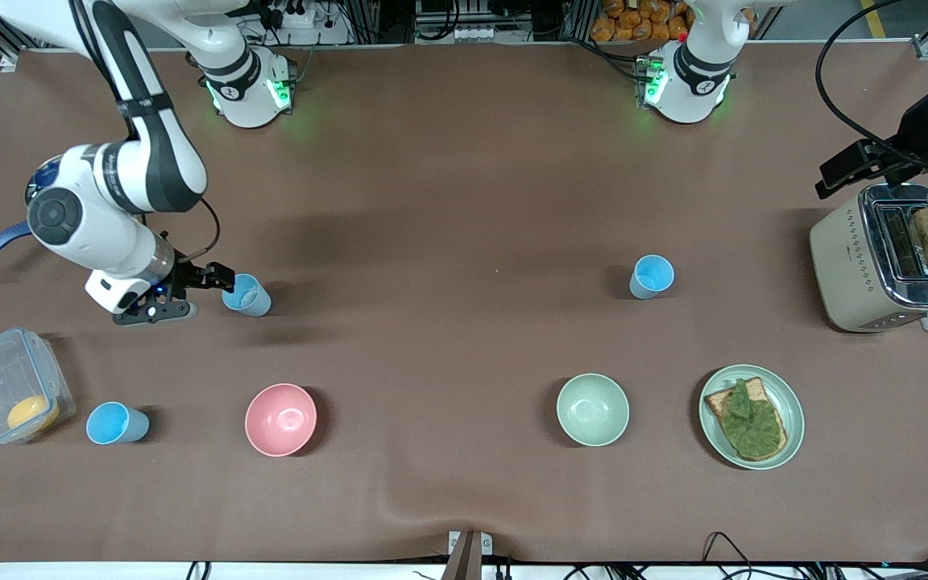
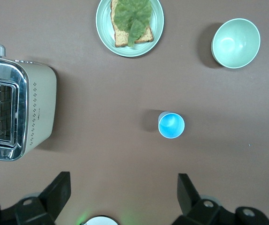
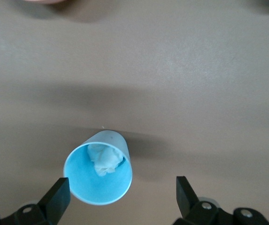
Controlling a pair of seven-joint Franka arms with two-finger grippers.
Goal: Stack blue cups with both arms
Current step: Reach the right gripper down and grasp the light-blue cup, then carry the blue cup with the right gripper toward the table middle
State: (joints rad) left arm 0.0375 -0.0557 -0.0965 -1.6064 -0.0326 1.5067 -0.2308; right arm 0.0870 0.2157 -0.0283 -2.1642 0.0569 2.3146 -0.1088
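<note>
Altogether three blue cups (image 1: pixel 246 295) and two bowls (image 1: pixel 280 419) stand; both pincers (image 1: pixel 190 292) gape wide.

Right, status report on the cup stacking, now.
Right gripper open beside cup with white lump, not gripping. Left gripper open, high above sky-blue cup. Third blue cup by the plastic container. Nothing blocking.

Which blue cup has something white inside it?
The blue cup by the right gripper. It holds a white lump; the other two look empty.
</note>
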